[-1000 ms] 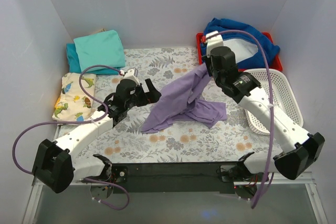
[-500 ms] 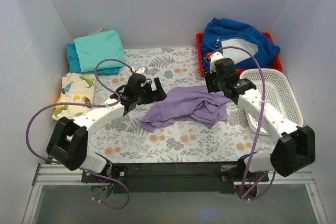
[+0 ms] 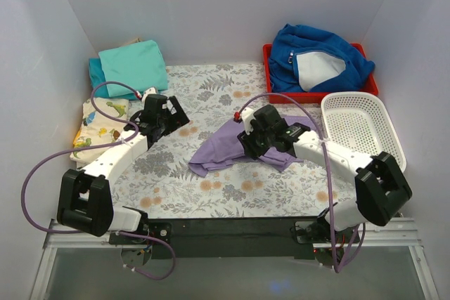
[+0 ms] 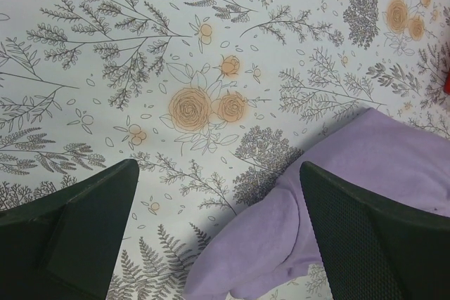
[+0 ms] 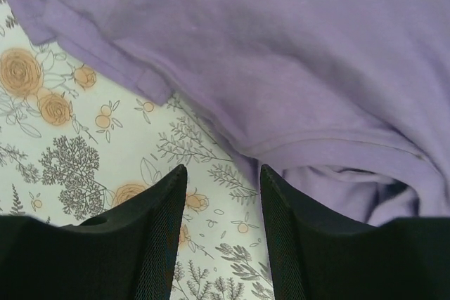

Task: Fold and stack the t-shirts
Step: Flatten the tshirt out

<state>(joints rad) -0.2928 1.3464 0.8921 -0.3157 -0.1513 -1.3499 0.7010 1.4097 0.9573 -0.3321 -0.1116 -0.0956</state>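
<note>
Slack is the main change: the lavender-purple cotton t-shirt (image 3: 223, 151), which the right gripper (image 3: 247, 147) held up by one end a second ago, now lies in a crumpled heap in the middle of the floral-print tablecloth (image 3: 211, 86). It is unfolded, with loose folds bunched on its right side.

The right gripper has let go and swung down over the shirt. In its wrist view the fingers stand a little apart with nothing between them, hovering over a hem where purple fabric meets the tablecloth.

The left gripper (image 3: 177, 114) has drawn back to the left. Its fingers are spread wide and empty over bare tablecloth, with the shirt's edge just ahead of them.

The folded turquoise tee (image 3: 133, 64) sits on a darker teal one (image 3: 96, 79) in the far left corner, well apart from the purple shirt.

The lift and drop seems to have freed the shirt without flattening it. It probably needs spreading by two corners before any fold, and the stack waits for it.
</note>
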